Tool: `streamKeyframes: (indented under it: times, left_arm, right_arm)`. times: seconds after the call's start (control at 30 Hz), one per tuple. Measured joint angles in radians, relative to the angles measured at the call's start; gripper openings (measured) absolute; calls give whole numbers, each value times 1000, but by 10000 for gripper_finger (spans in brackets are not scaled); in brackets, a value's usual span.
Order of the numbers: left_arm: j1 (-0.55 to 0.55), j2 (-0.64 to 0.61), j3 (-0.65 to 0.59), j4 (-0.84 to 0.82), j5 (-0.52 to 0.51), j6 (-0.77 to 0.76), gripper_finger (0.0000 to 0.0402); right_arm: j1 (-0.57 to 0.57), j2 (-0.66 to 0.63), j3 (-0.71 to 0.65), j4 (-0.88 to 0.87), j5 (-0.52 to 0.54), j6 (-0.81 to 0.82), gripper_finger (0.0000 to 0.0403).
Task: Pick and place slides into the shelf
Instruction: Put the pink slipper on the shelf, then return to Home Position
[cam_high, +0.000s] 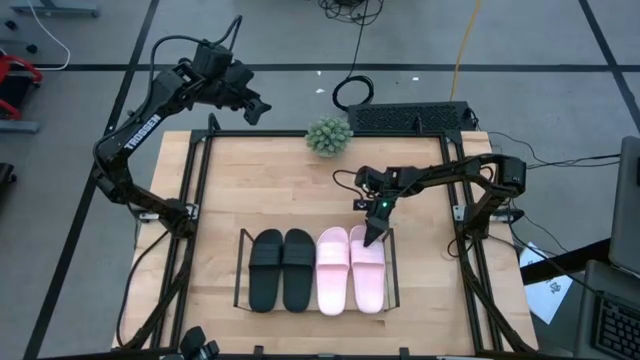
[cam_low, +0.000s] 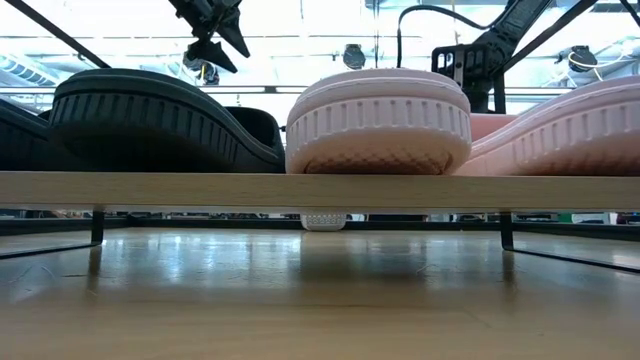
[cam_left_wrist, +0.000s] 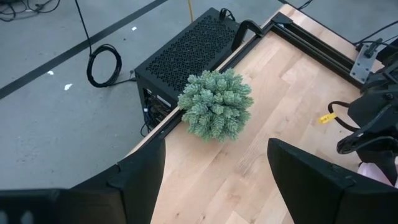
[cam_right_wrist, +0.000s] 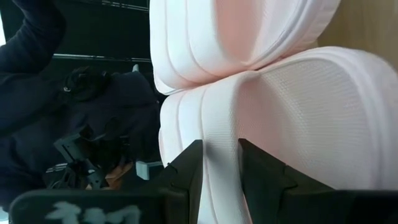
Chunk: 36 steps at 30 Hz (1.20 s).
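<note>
All four slides sit side by side in the shelf near the front of the worktop: the black pair to one side, the pink pair to the other. The outermost pink slide is the one in play. The right gripper is down on its back end, and the wrist view shows the fingers nearly closed with the slide's pale rim pinched between them. Just beside those fingers lies the second pink slide, touching its partner. Farther off, behind the right gripper, a small green plant stands at the worktop's back edge, with a black mesh box next to it. The left gripper hangs well away, raised over the back left corner, its fingers spread wide and holding nothing.
</note>
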Motion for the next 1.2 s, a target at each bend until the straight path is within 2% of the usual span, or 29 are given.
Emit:
streamKeyframes:
  times: [0.47,0.63,0.9,1.03,1.2]
  left_arm:
    - [0,0,0,0,6,0,285]
    - [0,0,0,0,7,3,285]
    - [17,0,0,0,14,21,285]
    - [78,-6,0,12,99,5,285]
    - [173,-27,0,72,281,-61,285]
  right_arm:
    - [-48,0,0,-1,-3,2,91]
    - [-93,0,0,-2,-55,1,91]
    - [-198,-6,0,2,-53,15,91]
    - [-276,-52,0,92,-53,62,91]
    - [-371,-170,-1,358,-51,218,91]
